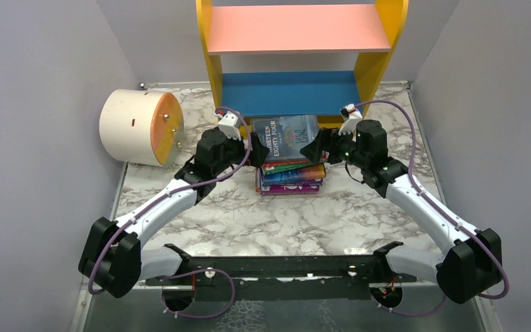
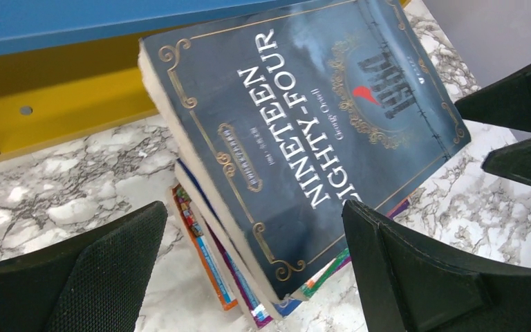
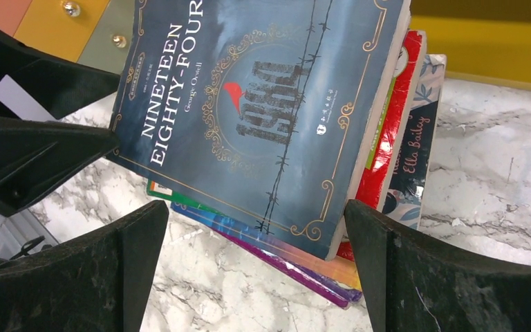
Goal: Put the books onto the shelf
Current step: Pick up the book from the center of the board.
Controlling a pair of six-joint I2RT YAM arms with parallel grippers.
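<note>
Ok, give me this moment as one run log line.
left gripper: open, left of books | right gripper: open, right of books | books: stacked on table before shelf

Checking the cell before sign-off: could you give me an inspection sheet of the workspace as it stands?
Surface: marble-pattern table, no damage seen.
Job's things: books stacked on the table before the shelf, top one askew; the shelf boards in view hold no books.
Clutter: cream cylinder on its side, far left.
Grippers: left gripper and right gripper open, flanking the stack.
Cables: purple cables run along both arms, none across the books.
Surroundings: grey walls left, right and behind.
</note>
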